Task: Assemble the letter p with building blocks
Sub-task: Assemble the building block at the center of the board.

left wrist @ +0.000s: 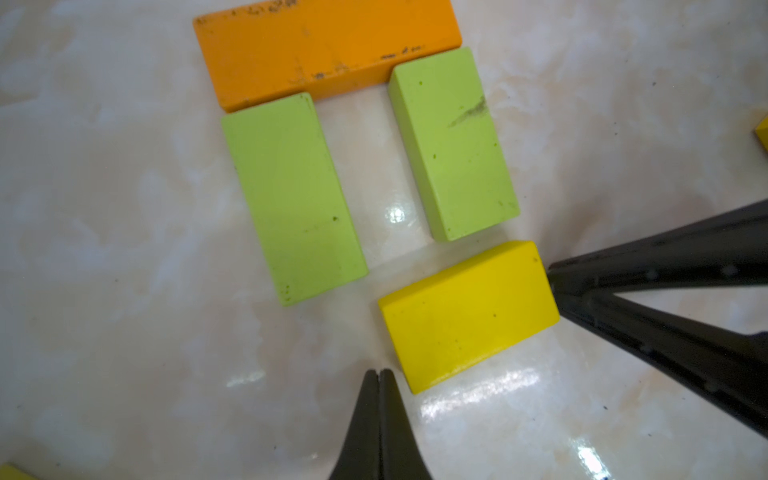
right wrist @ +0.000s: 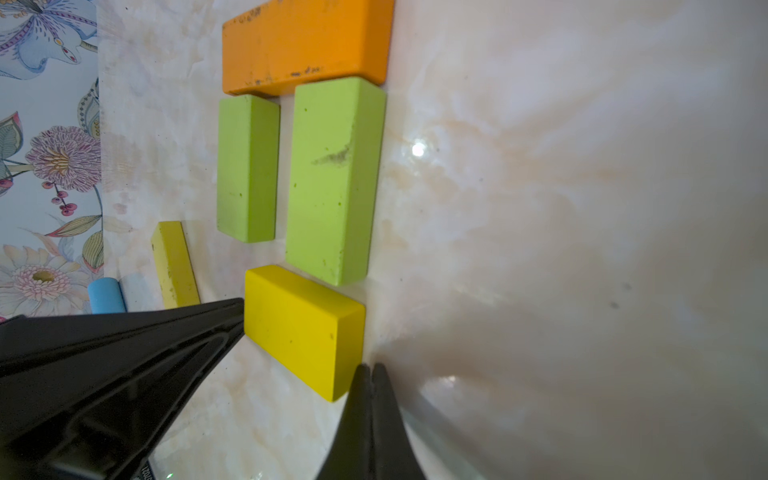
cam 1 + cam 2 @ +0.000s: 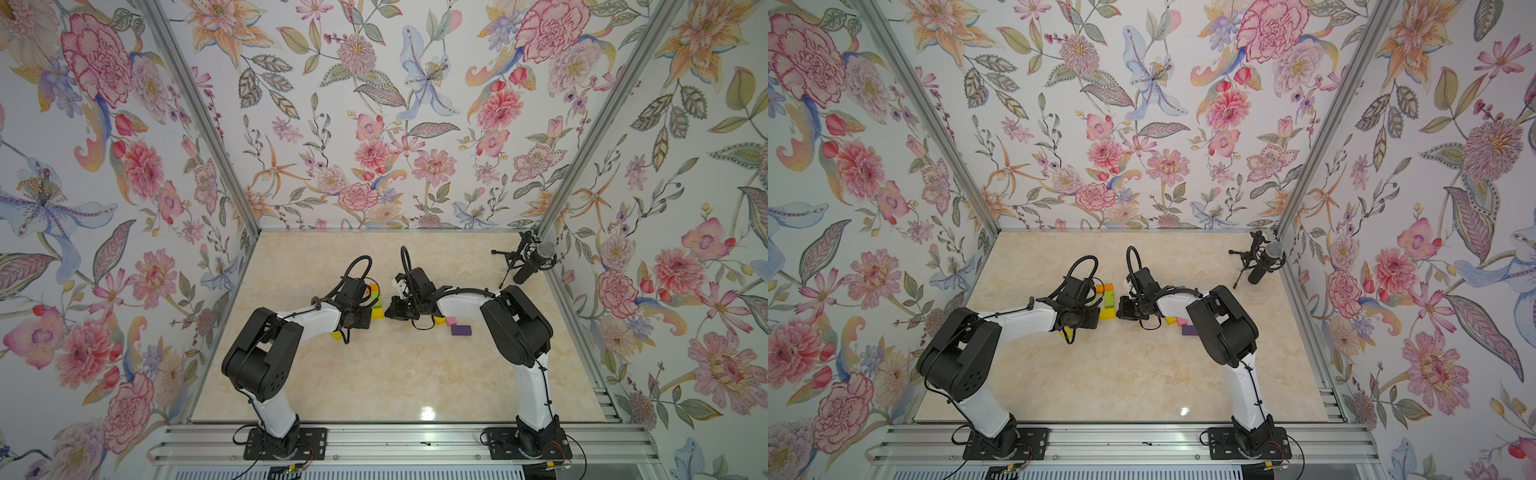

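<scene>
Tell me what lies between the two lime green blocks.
Nothing: bare tabletop separates the scuffed green block from the plain green block, clearest in the left wrist view.

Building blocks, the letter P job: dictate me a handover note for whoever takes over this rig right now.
Left end effector: shut, holding nothing, tip at one end of the yellow block.
Right end effector: shut, empty, tip at its opposite end.
Done: orange block laid across the ends of two lime green blocks, a gap between them.
To do: yellow block sits askew at the greens' other ends; probably square it to close the loop, then extend the stem.
Spare pink block and purple block lie beside the right arm.
</scene>
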